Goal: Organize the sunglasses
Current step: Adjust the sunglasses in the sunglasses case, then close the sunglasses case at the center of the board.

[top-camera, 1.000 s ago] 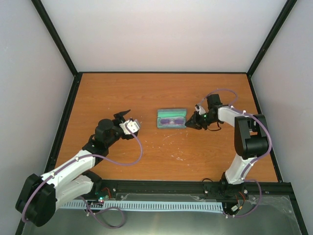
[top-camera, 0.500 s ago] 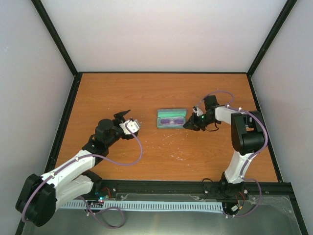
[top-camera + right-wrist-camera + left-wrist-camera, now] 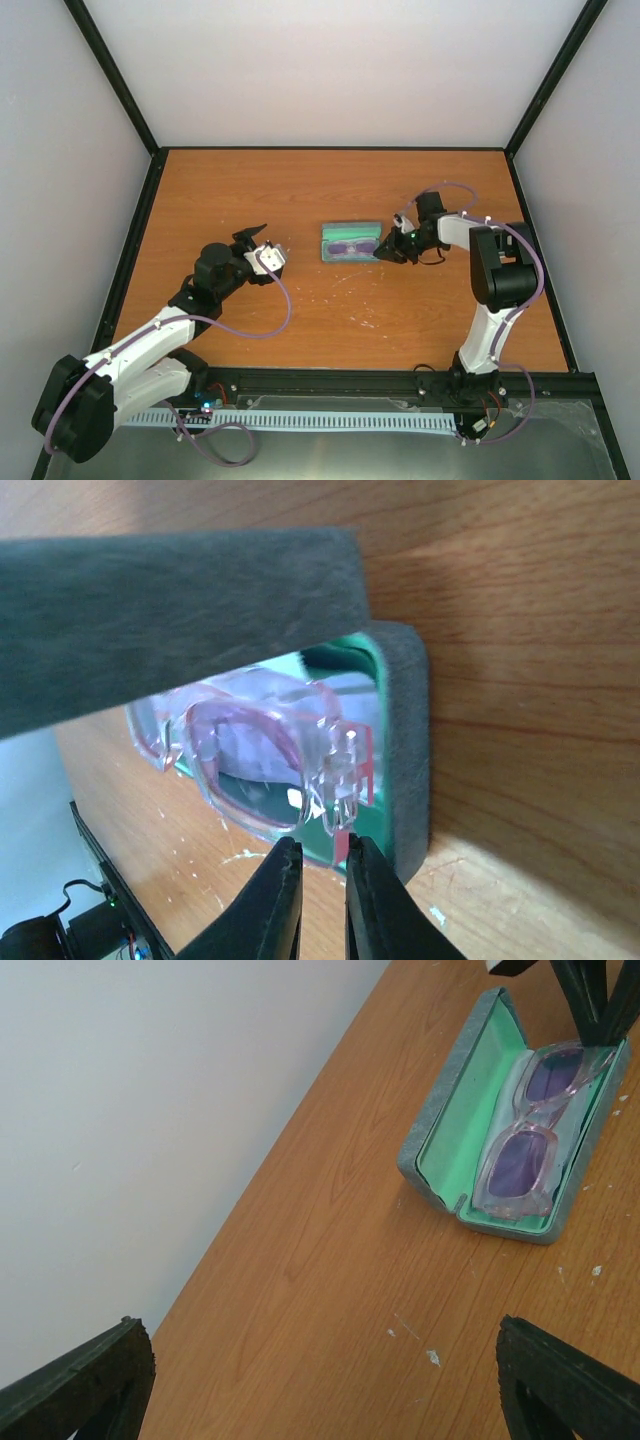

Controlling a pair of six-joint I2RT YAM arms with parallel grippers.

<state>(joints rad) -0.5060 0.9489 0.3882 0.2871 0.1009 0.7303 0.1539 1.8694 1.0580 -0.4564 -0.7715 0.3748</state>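
The sunglasses [image 3: 350,243], with a translucent pink frame and purple lenses, lie folded in the open grey-blue case [image 3: 326,243] with a green lining, at mid-table. My right gripper [image 3: 383,252] is at the case's right end. In the right wrist view its jaws [image 3: 343,855] are nearly closed on the pink temple tip of the sunglasses [image 3: 250,750], just inside the case's end wall [image 3: 405,740]. The lid [image 3: 180,620] hangs above. My left gripper [image 3: 262,248] is open and empty, left of the case [image 3: 440,1120]; its view shows the sunglasses [image 3: 525,1150].
The wooden table [image 3: 300,190] has small white specks in front of the case. Black frame rails and white walls bound it on three sides. The right gripper's fingers [image 3: 590,1000] show at the case's far end in the left wrist view.
My right gripper has moved a little to the left, up to the case's right end. The left arm, the case and the sunglasses have not visibly moved.
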